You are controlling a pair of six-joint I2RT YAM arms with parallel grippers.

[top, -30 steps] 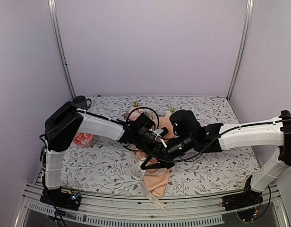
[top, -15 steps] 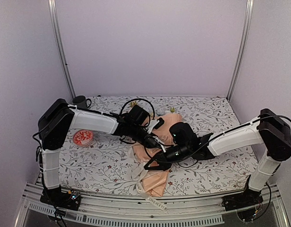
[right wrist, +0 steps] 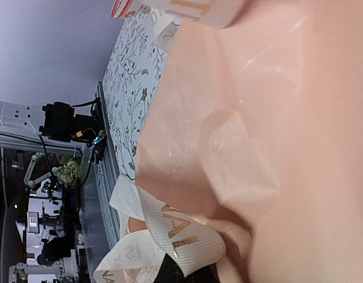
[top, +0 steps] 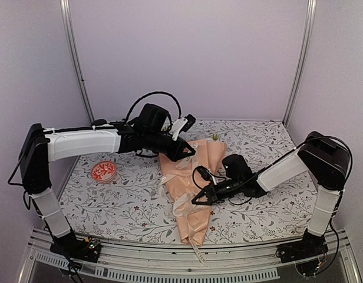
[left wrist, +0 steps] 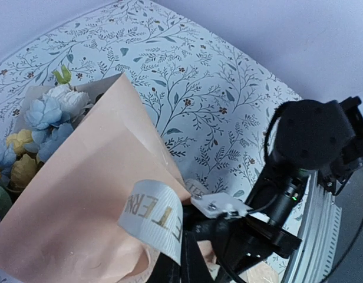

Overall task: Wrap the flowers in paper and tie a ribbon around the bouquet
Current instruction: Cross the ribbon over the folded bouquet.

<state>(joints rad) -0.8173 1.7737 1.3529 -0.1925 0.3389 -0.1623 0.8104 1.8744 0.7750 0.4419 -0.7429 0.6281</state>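
The bouquet lies on the table as a peach-orange paper (top: 193, 177) cone, with blue, white and yellow flowers (left wrist: 47, 115) showing at its wide far end. The cream ribbon (top: 177, 204), printed with gold letters, runs around the cone's middle, and a tail trails toward the front edge. My left gripper (top: 189, 152) is above the middle of the cone's upper part, shut on a loop of ribbon (left wrist: 155, 218). My right gripper (top: 197, 200) sits low against the middle of the cone, shut on another stretch of ribbon (right wrist: 184, 236). Paper (right wrist: 276, 118) fills most of the right wrist view.
A red-and-white dish (top: 103, 171) sits on the leaf-patterned cloth at the left. The right arm's wrist (left wrist: 308, 144) is close to the left gripper. The metal front rail (top: 170, 268) runs just below the cone's tip.
The left gripper has drawn back and up with its ribbon. The right arm has dropped lower and stretched out. The paper cone is now uncovered.
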